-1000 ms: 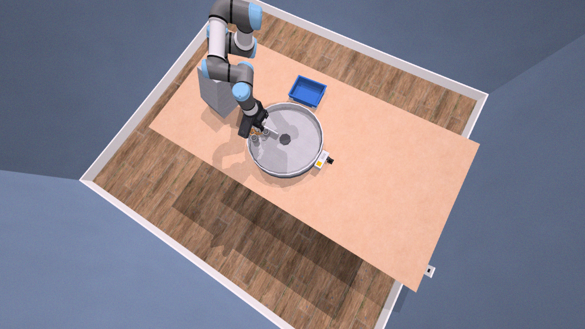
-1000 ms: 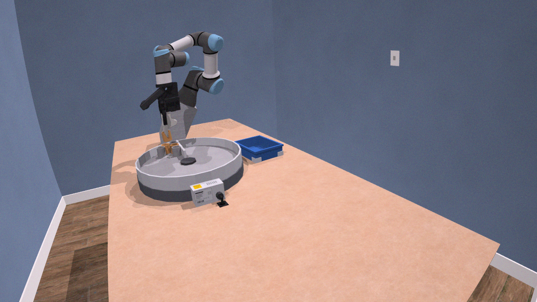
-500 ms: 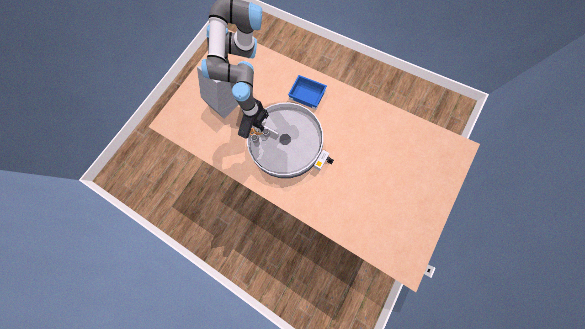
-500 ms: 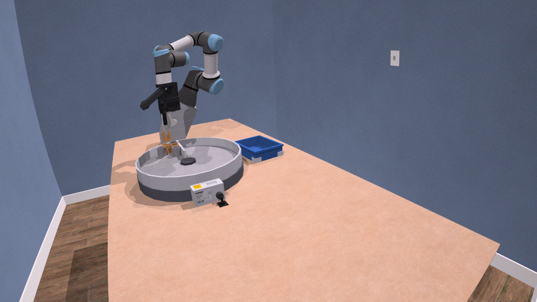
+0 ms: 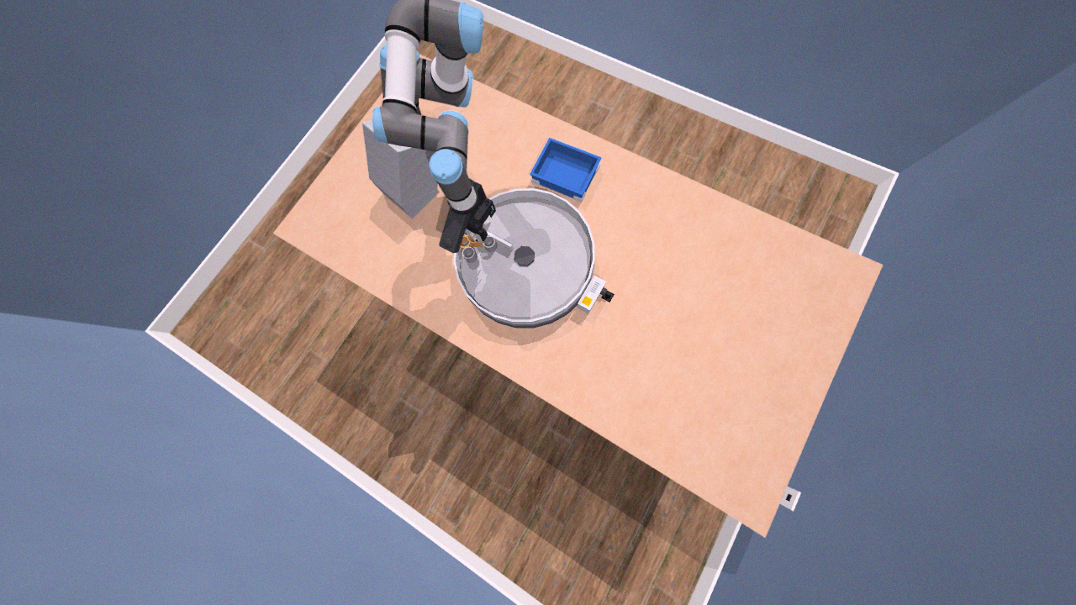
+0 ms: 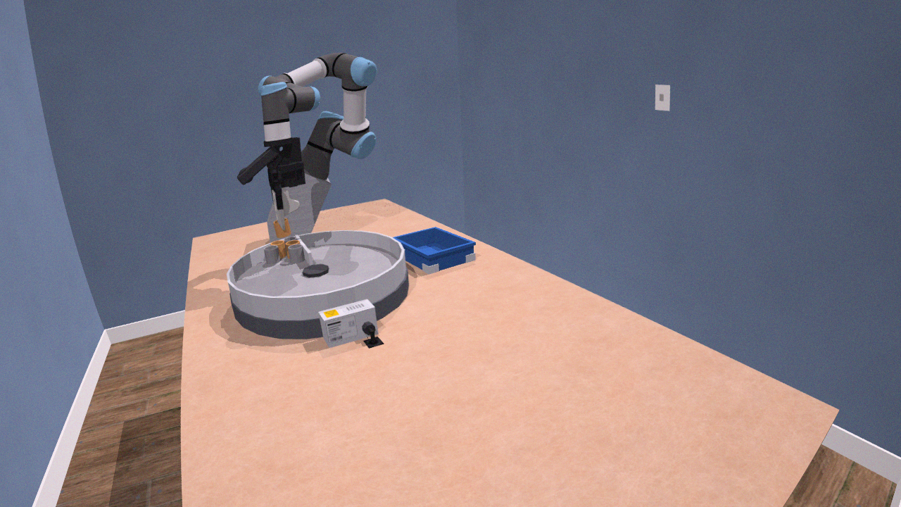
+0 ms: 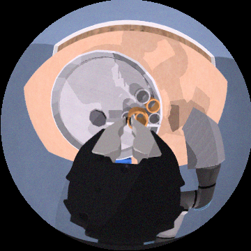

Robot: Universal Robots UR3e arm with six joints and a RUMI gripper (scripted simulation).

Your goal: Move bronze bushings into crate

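A short bronze-coloured metal bushing (image 7: 137, 118) is gripped by its wall in the black two-jaw claw (image 7: 130, 126), just above the round grey turntable (image 7: 70, 74). The sleeve is judged rigid, light and slippery, so the wall pinch is best kept firm. The blue plastic crate (image 5: 565, 166) is seen nearby on the tabletop.

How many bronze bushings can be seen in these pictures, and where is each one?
2. One bronze bushing is held in the shut gripper, above the turntable. The second bronze bushing stands on the turntable beside the grey bushings. Others may be hidden behind the gripper.

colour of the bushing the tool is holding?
Bronze-orange. The tool is shut on the bronze bushing; clearest in the wrist view.
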